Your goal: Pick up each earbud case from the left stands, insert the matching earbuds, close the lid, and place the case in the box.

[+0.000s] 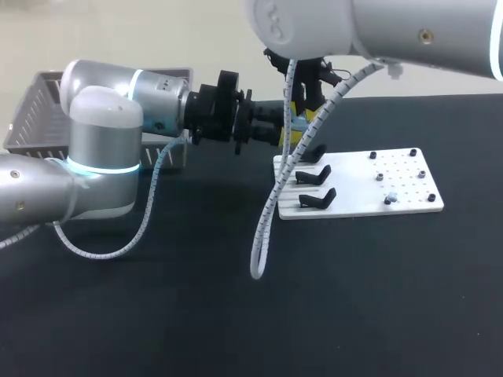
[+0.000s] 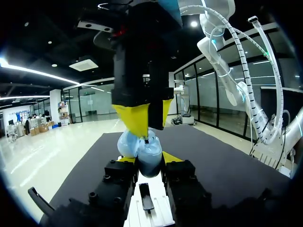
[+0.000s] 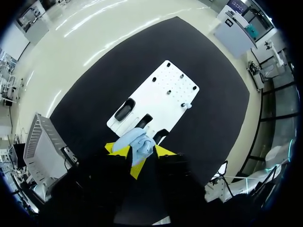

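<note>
A light-blue earbud case [image 2: 150,158] hangs above the white board's left end, and my left gripper [image 2: 149,161] is shut on it from both sides. My right gripper [image 2: 147,135] comes straight down onto the top of the same case. In the right wrist view the case [image 3: 138,142] sits right at that gripper [image 3: 140,150]. From the head camera the two grippers, left [image 1: 283,133] and right [image 1: 302,116], meet behind the black stands [image 1: 314,174], and the case itself is partly hidden. Small earbuds [image 1: 388,199] rest among the pegs.
The white board [image 1: 409,206] carries three empty black stands on its left and several pegs on its right. A grey basket [image 1: 31,118] stands at the far left behind my left arm. A white coiled cable [image 1: 271,212] dangles from my right arm in front of the board.
</note>
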`<action>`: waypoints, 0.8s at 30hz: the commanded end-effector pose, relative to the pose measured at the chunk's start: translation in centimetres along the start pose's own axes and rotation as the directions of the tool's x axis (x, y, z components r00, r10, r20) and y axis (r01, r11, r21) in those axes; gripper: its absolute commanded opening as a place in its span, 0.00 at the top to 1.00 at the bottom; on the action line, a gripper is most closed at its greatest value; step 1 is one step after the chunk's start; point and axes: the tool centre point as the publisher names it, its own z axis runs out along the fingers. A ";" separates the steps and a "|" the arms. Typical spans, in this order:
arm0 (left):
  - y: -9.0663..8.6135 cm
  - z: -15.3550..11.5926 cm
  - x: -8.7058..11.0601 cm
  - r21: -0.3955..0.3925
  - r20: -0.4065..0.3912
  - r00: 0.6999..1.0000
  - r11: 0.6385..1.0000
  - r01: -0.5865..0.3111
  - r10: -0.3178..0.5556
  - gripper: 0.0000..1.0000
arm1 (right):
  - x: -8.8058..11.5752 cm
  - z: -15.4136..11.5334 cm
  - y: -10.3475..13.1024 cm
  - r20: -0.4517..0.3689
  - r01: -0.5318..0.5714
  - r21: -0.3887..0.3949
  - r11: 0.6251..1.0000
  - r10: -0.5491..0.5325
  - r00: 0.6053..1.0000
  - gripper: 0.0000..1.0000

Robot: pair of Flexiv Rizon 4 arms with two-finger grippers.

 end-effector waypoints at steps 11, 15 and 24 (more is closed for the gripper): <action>0.0 0.1 0.0 0.000 0.001 1.000 1.000 -0.001 0.001 1.00 | 2.1 -2.8 -6.6 -0.012 0.136 -0.250 0.959 -0.144 0.990 0.00; 0.0 0.1 0.0 0.000 0.001 1.000 1.000 -0.001 0.001 1.00 | 2.4 -2.1 -8.8 0.054 0.271 -0.267 0.925 -0.267 0.962 0.00; 0.0 0.1 0.0 0.000 0.001 1.000 1.000 -0.001 0.001 1.00 | 0.7 -0.8 -13.7 0.073 0.269 -0.338 0.902 -0.260 0.963 0.18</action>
